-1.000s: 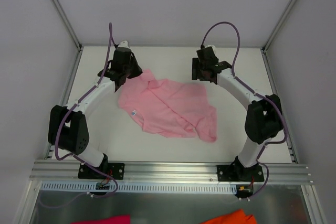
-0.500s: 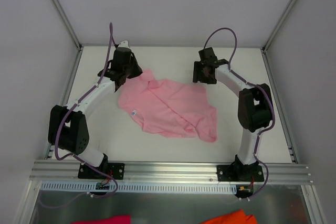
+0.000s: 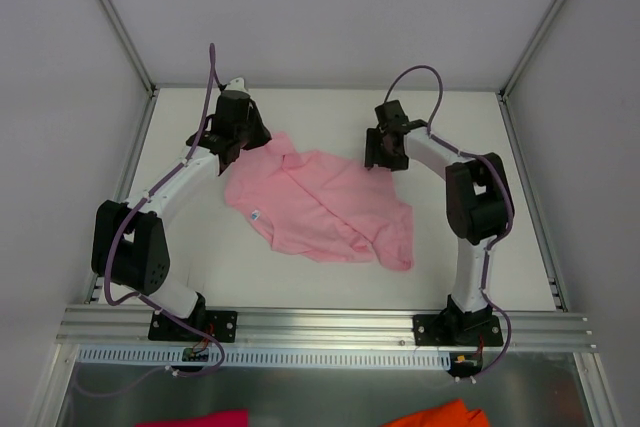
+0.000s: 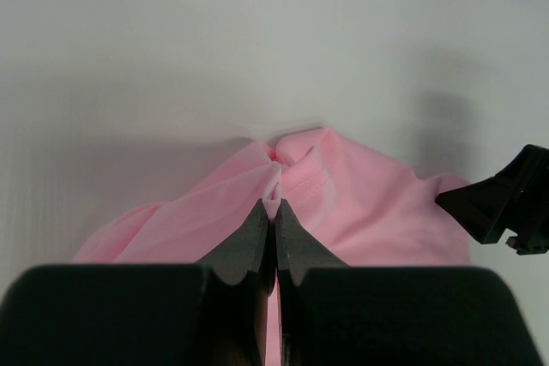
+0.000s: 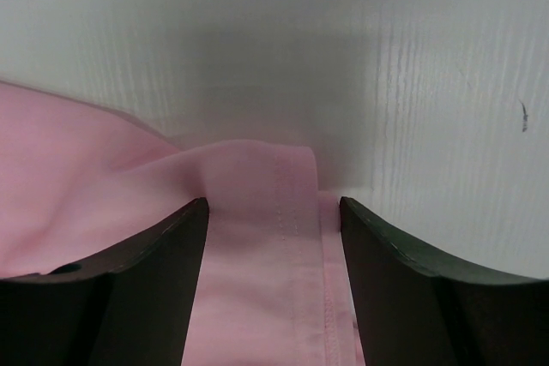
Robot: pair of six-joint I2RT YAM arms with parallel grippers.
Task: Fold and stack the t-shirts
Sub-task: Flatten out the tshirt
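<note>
Shirt [image 3: 325,207] lies crumpled in the middle of the surface [image 3: 200,247], trailing from 10 towards 5 o'clock. Right fingers [image 3: 384,152] have swung in to its 1 o'clock edge and stand open astride a stitched hem [image 5: 287,203]. Left fingers [image 4: 264,229] stay pinched shut on the 10 o'clock corner. A spreading lift looks close. Which hem that is, I can't tell.

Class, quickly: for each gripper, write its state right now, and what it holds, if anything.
Left gripper: closed, pinching a fold of the pink t-shirt.
Right gripper: open, jaws either side of the shirt's hem, holding nothing.
</note>
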